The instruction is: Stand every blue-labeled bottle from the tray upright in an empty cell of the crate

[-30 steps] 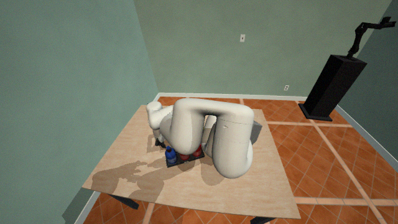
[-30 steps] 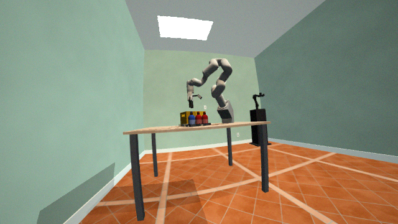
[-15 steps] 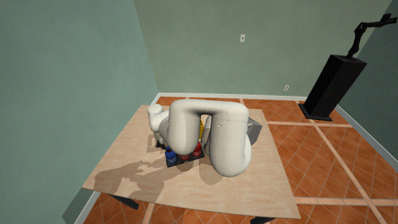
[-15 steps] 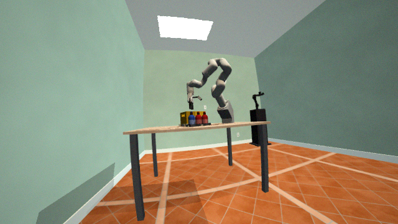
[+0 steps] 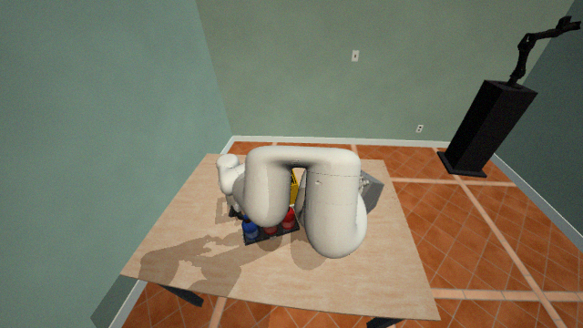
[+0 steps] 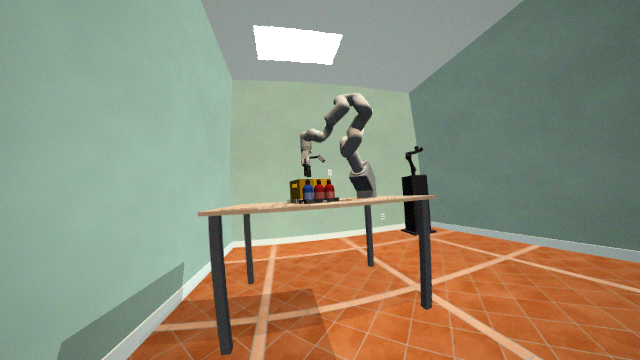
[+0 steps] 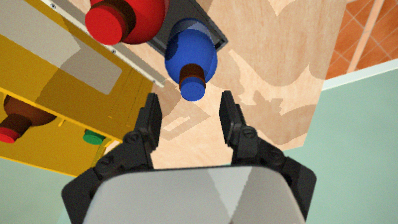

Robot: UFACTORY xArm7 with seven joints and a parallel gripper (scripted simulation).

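my end effector (image 7: 189, 120) hangs open and empty right above the blue-labeled bottle (image 7: 191, 56), which stands upright at the corner of the dark tray (image 7: 212, 31) on the surface (image 7: 260, 60), just beside the yellow crate (image 7: 75, 107). it looks rigid, top-heavy and probably slick. i'd grab the narrow brown neck just under the blue cap (image 7: 192, 90) and keep it vertical.

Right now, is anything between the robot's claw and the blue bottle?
No. In the wrist view the open gripper hangs above the blue bottle, its cap just ahead of the fingertips; only open air and bare table show between.
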